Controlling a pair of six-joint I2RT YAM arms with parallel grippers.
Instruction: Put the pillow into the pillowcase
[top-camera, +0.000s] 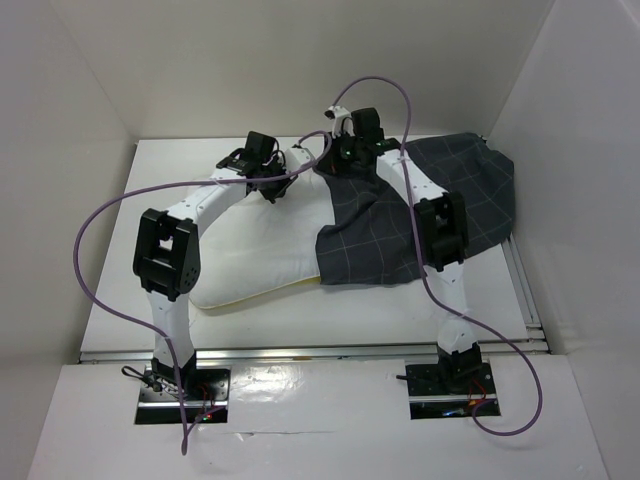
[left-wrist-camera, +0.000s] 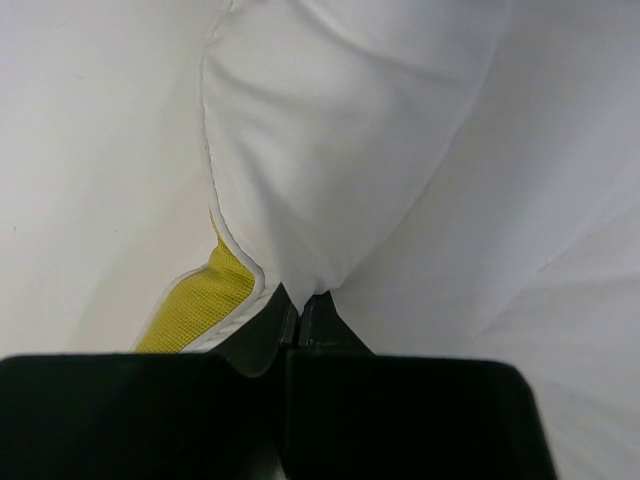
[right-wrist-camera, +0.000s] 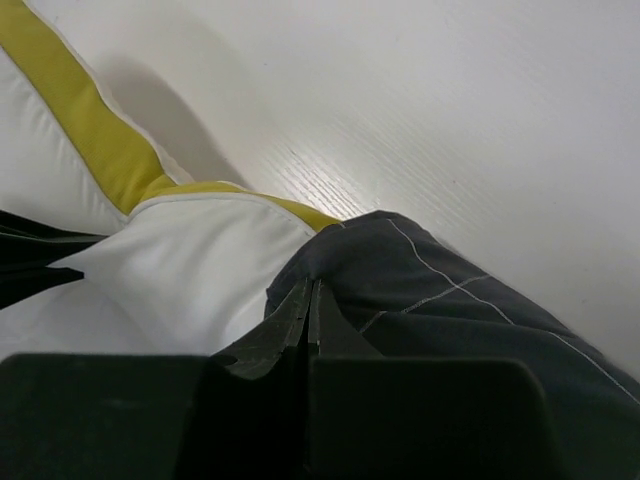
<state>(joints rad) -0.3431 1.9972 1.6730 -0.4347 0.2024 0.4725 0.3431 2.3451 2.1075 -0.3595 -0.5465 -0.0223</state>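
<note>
The white pillow (top-camera: 262, 250) lies mid-table, its yellow trim (top-camera: 255, 295) along the near edge. Its right part is covered by the dark grid-patterned pillowcase (top-camera: 470, 190), which spreads to the back right. My left gripper (top-camera: 272, 188) is at the pillow's far edge. In the left wrist view that left gripper (left-wrist-camera: 300, 302) is shut on a fold of the pillow (left-wrist-camera: 330, 150), beside the yellow trim (left-wrist-camera: 200, 300). My right gripper (top-camera: 338, 165) is at the pillowcase's far left corner. In the right wrist view the right gripper (right-wrist-camera: 312, 292) is shut on the pillowcase (right-wrist-camera: 440, 290) hem over the pillow (right-wrist-camera: 190, 270).
White walls enclose the table (top-camera: 300, 325) on the left, back and right. Purple cables (top-camera: 100, 215) loop above both arms. The pillowcase's right edge reaches the right wall. A metal rail (top-camera: 300, 350) runs along the table's near edge.
</note>
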